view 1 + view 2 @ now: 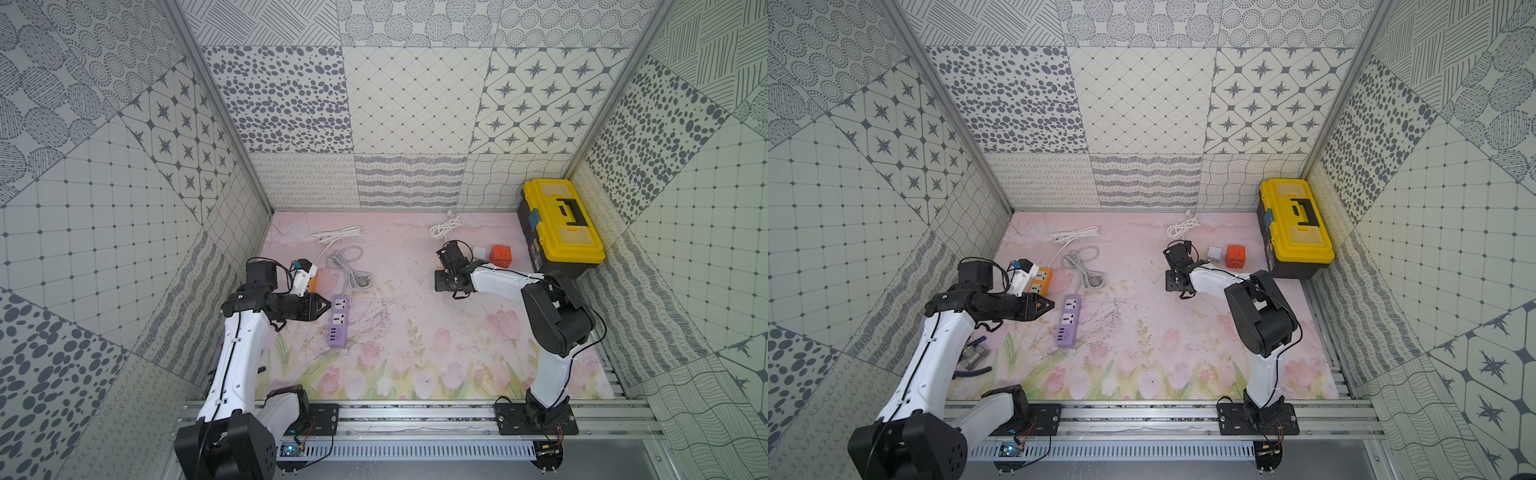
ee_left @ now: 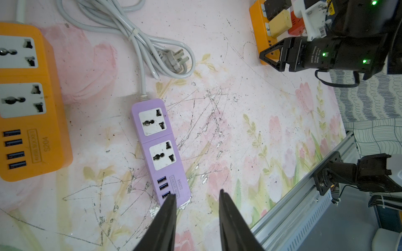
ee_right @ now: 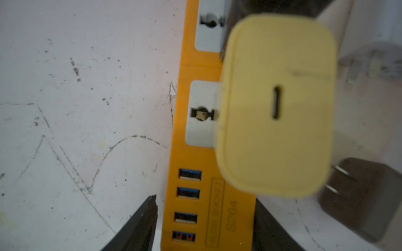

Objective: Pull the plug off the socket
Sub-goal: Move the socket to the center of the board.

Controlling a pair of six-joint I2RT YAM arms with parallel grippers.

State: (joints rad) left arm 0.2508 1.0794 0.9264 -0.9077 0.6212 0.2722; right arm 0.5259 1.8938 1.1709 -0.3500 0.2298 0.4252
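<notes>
In the right wrist view a pale yellow plug (image 3: pixel 276 104) sits in one socket of an orange socket strip (image 3: pixel 195 206). My right gripper (image 3: pixel 205 200) straddles the strip's USB end. One finger lies against the strip and a thin sliver of mat shows beside the other. In the left wrist view the same yellow plug (image 2: pixel 279 22) shows far off on an orange strip (image 2: pixel 258 37). My left gripper (image 2: pixel 196 195) is open over the mat with nothing between its fingers. One tip overlaps the USB end of a purple strip (image 2: pixel 161 150). In both top views the left gripper (image 1: pixel 326 307) (image 1: pixel 1050 304) points at that purple strip (image 1: pixel 338 320).
A second orange strip (image 2: pixel 28 104) with empty sockets lies beside the purple one, whose grey cable (image 2: pixel 134 32) is coiled behind it. A dark two-pronged adaptor (image 3: pixel 359 195) lies loose by the plug. A yellow toolbox (image 1: pixel 561 226), an orange cube (image 1: pixel 500 254) and white cables (image 1: pixel 336 233) stand at the back.
</notes>
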